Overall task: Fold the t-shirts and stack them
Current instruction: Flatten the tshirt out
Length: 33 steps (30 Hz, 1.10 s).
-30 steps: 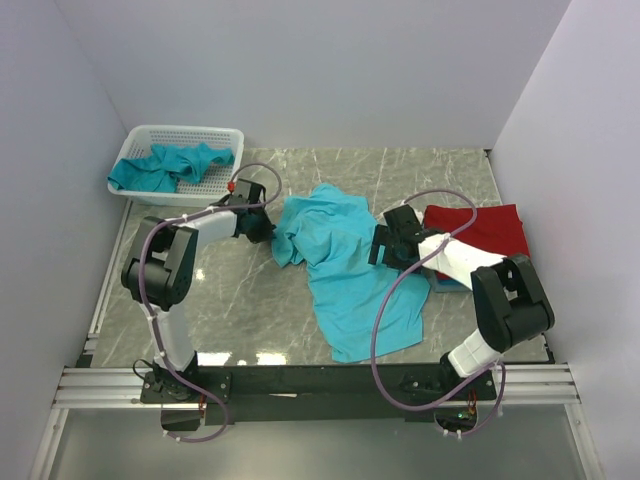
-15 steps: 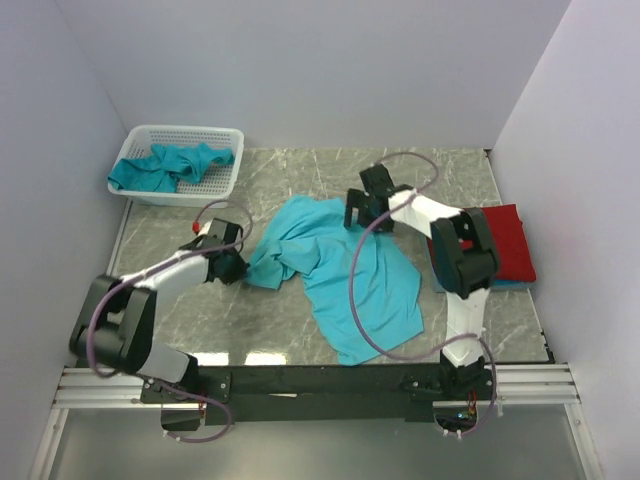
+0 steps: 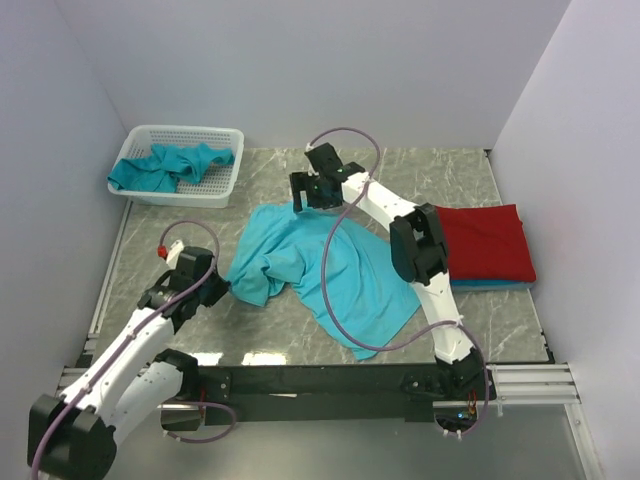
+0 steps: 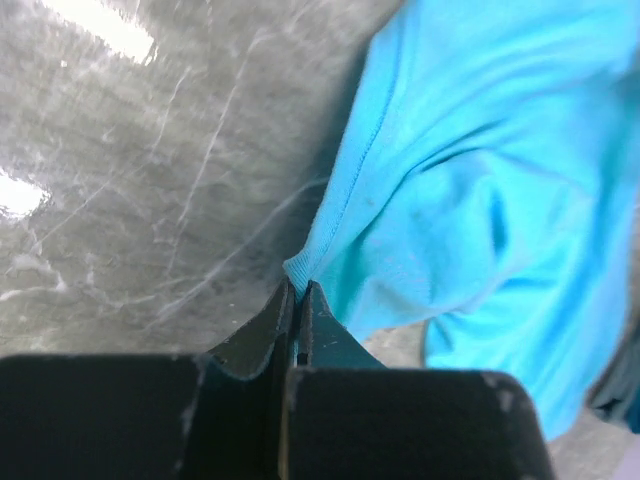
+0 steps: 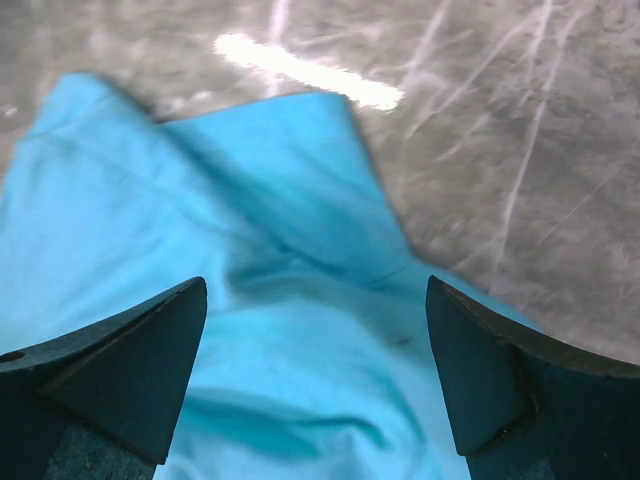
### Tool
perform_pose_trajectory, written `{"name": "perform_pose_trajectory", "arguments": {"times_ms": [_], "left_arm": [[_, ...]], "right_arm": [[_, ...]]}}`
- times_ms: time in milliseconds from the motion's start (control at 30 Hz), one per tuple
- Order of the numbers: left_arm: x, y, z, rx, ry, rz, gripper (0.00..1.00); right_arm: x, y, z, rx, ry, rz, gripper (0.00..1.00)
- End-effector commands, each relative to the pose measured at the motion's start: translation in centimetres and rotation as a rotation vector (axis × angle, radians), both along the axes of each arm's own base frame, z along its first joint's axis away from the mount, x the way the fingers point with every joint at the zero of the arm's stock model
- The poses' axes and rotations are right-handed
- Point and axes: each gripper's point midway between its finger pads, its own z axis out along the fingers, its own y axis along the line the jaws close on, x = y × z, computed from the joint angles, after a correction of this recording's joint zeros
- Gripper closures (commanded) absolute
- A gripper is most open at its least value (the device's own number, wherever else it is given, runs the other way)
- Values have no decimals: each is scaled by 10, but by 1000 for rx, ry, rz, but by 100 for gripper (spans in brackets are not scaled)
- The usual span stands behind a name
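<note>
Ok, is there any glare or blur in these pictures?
Top view: sharp, bright reflections on the table near its front edge. Left wrist view: white glare patches at upper left. Right wrist view: glare streak above the teal shirt, everything slightly soft.

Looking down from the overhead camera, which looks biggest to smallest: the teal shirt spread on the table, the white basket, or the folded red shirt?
1. Teal shirt: clearly largest.
2. White basket and red shirt: nearly alike. The basket looks slightly bigger, but it is too close to rank.
</note>
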Motion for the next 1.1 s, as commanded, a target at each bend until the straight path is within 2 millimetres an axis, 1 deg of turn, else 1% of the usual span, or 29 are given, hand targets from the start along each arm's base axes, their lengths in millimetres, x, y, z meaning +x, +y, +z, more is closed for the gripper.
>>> {"name": "perform_pose_trajectory", "arguments": {"times_ms": [0,33,67,100,133,167,200,233,267,300,333,400,433,467,500,533,567,600,667,767,800,833,900,1033,1067], "left_arm": [[0,7,12,13,-50,35,99],[3,8,18,18,-68,36,99],[7,8,22,20,-85,37,99],[10,9,24,30,-91,41,99],[14,9,30,34,-105,37,99],[17,9,32,38,-108,35,99],[20,7,31,43,-99,31,99],[25,6,37,47,-110,28,99],[27,6,39,49,-111,28,99],[31,5,37,52,-105,26,99],[34,3,40,51,-109,16,99],[38,1,39,50,-107,14,99],[39,0,38,55,-104,2,99],[40,1,38,58,-102,6,99],[41,2,36,66,-95,5,99],[42,2,35,68,-96,8,99],[43,3,34,71,-95,11,99],[42,3,33,74,-93,13,99],[43,4,32,74,-96,16,99],[41,4,31,71,-98,14,99],[40,4,29,73,-95,13,99],[40,4,29,72,-94,16,99],[38,6,28,77,-87,20,99],[36,9,26,87,-75,34,99],[36,9,26,88,-74,36,99]], "right_arm": [[4,-9,75,14,-133,2,4],[-5,-22,92,-5,-162,-26,4],[-10,-27,101,-2,-178,-34,4],[-29,-42,112,-20,-187,-62,4],[-37,-55,114,-47,-197,-100,4],[-50,-65,115,-57,-194,-125,4],[-83,-78,111,-68,-169,-139,4],[-103,-83,107,-82,-161,-141,4],[-122,-91,102,-105,-155,-154,4],[-153,-104,75,-151,-95,-162,4],[-182,-94,89,-130,-124,-117,4],[-234,-105,73,-173,-64,-100,4],[-267,-100,65,-203,-23,-38,4],[-288,-94,60,-178,14,-41,4],[-310,-95,52,-174,50,-19,4],[-340,-82,47,-156,85,64,4],[-356,-76,44,-132,121,78,4],[-373,-75,38,-130,158,106,4],[-400,-66,32,-128,198,153,4],[-428,-57,19,-139,254,216,4],[-430,-61,10,-169,274,206,4],[-433,-61,5,-178,293,206,5],[-430,-66,-3,-217,287,186,6],[-427,-60,-10,-214,282,204,7],[-426,-62,-12,-221,281,200,7]]}}
